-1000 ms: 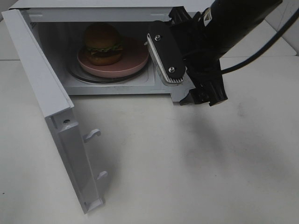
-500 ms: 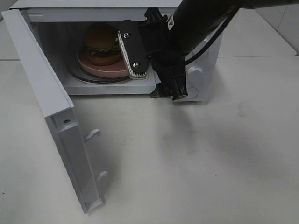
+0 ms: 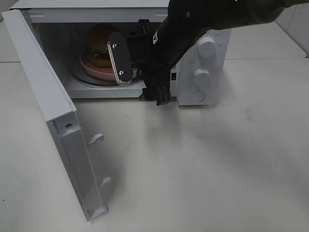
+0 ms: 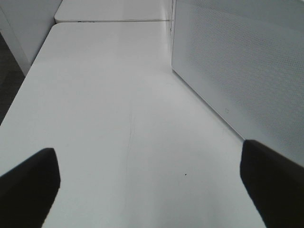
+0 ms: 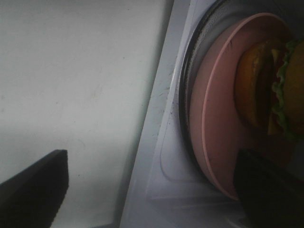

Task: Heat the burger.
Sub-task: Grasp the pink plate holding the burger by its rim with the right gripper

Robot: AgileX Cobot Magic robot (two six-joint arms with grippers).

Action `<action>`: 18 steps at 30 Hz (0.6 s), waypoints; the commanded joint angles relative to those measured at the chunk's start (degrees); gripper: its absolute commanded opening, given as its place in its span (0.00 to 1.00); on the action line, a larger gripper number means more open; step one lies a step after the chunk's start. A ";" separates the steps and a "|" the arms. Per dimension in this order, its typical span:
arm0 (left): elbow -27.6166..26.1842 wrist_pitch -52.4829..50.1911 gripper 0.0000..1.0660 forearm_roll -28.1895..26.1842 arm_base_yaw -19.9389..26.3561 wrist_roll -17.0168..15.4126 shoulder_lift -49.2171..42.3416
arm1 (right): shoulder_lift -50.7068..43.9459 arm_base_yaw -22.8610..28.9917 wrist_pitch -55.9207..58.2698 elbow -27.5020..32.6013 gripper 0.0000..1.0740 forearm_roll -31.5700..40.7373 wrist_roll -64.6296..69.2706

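The burger (image 3: 100, 48) sits on a pink plate (image 3: 91, 70) inside the microwave (image 3: 203, 72), on its glass turntable (image 3: 82, 81). The door (image 3: 48, 106) hangs wide open from the microwave's left edge. Two knobs (image 3: 207, 47) show on the microwave's front panel, right of the cavity.

The right tool (image 3: 143, 91) is at the microwave's mouth, spread wide and gripping nothing. Its ribbed finger (image 3: 119, 63) stands in front of the plate and hides part of the burger. The right wrist view shows the same tool (image 5: 152, 190) with one fingertip over the surface (image 5: 71, 71) outside the microwave and the other at the plate's rim (image 5: 206, 118), apart from the burger (image 5: 266, 85).

The left tool (image 4: 152, 190) is spread too, empty, above the bare surface (image 4: 104, 95) beside a white perforated panel (image 4: 237, 71); whether that panel is the microwave's wall cannot be told.
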 commanded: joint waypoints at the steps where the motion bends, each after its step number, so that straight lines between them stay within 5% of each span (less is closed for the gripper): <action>1: 0.23 -0.34 0.92 -0.06 -0.46 -0.29 -1.32 | 1.89 0.11 0.06 -2.41 0.82 0.17 1.15; 18: 0.23 -0.34 0.92 -0.06 -0.46 -0.29 -1.32 | 15.41 0.11 6.19 -20.28 0.78 0.17 2.29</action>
